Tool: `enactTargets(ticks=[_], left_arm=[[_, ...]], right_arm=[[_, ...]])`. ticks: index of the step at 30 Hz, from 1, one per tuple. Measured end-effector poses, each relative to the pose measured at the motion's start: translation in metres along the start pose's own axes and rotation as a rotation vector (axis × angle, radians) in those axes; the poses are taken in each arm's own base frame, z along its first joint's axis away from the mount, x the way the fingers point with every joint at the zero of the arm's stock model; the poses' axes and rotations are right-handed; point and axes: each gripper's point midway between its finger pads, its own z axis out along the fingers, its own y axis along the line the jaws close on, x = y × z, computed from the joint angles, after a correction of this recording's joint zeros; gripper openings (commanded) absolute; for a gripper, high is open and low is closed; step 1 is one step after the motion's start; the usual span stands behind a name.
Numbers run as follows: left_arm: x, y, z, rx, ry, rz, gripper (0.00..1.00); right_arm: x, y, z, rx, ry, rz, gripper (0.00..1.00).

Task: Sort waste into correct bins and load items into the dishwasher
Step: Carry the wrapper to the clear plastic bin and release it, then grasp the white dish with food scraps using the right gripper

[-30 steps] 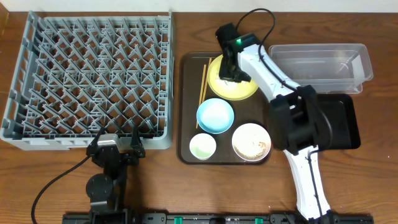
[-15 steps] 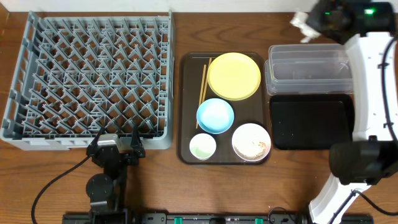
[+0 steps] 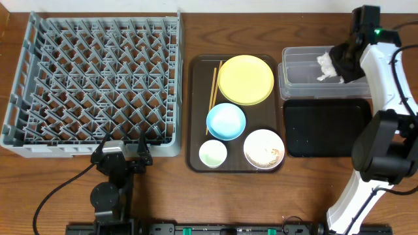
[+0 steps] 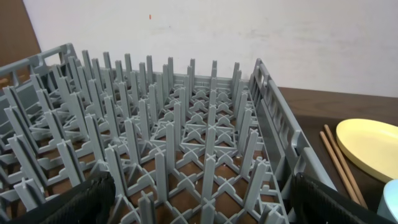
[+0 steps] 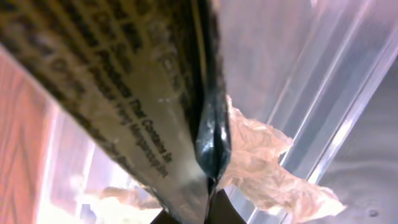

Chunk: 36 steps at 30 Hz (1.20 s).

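My right gripper [image 3: 335, 65] hangs over the clear tub [image 3: 300, 73], shut on a crumpled white tissue [image 3: 324, 67]. In the right wrist view the jaws [image 5: 208, 208] pinch a printed foil wrapper [image 5: 134, 118] together with the tissue [image 5: 267, 168]. On the brown tray [image 3: 194, 130] lie the yellow plate [image 3: 245, 79], blue bowl [image 3: 226, 121], white bowl [image 3: 264, 148] with food scraps, small cup [image 3: 213, 154] and chopsticks [image 3: 212, 90]. My left gripper [image 3: 121, 151] stands open at the grey rack's [image 3: 91, 85] near edge, nothing between its fingers [image 4: 81, 202].
The black tray [image 3: 323, 127] lies just in front of the clear tub, at the right. The right arm's white links run down the table's right side. A cable trails from the left arm's gripper end at the front left.
The right arm has swung from the yellow plate to the far right with the waste in its jaws, and now hangs over the clear tub. The left arm has not moved.
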Motion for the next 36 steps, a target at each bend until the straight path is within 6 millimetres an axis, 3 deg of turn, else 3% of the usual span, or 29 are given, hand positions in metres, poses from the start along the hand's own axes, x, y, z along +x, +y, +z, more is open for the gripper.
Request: enactTargets(ticks=[3, 4, 6, 9, 13, 18, 23, 28, 31, 33, 34, 36], left_arm=[[0.000, 0.000, 0.000, 0.000, 0.000, 0.000, 0.91], [0.000, 0.000, 0.000, 0.000, 0.000, 0.000, 0.91], [0.000, 0.000, 0.000, 0.000, 0.000, 0.000, 0.91], [0.000, 0.000, 0.000, 0.000, 0.000, 0.000, 0.91], [0.000, 0.000, 0.000, 0.000, 0.000, 0.000, 0.91], [0.000, 0.000, 0.000, 0.000, 0.000, 0.000, 0.91], [0.000, 0.000, 0.000, 0.000, 0.000, 0.000, 0.91], [0.000, 0.000, 0.000, 0.000, 0.000, 0.000, 0.91], [0.000, 0.000, 0.000, 0.000, 0.000, 0.000, 0.91], [0.000, 0.000, 0.000, 0.001, 0.000, 0.000, 0.91], [0.000, 0.000, 0.000, 0.000, 0.000, 0.000, 0.91], [0.000, 0.000, 0.000, 0.001, 0.000, 0.000, 0.91]], right_arm=[[0.006, -0.010, 0.014, 0.021, 0.008, 0.093, 0.03], [0.008, -0.013, 0.017, 0.029, 0.011, 0.119, 0.08], [0.011, -0.018, 0.022, 0.044, 0.015, 0.168, 0.30], [0.010, -0.017, 0.023, 0.035, 0.012, 0.211, 0.52], [0.005, 0.004, 0.023, -0.054, 0.008, 0.187, 0.69], [0.004, 0.040, 0.015, -0.214, 0.023, 0.038, 0.81], [-0.001, 0.069, -0.033, -0.384, -0.020, -0.208, 0.84], [0.012, 0.083, -0.130, -0.583, -0.076, -0.524, 0.90], [0.052, 0.077, -0.192, -0.682, -0.069, -0.745, 0.92], [0.085, 0.072, -0.215, -0.719, -0.042, -0.873, 0.92], [0.112, 0.069, -0.226, -0.741, -0.022, -0.964, 0.92], [0.147, 0.066, -0.230, -0.754, 0.023, -1.073, 0.91]])
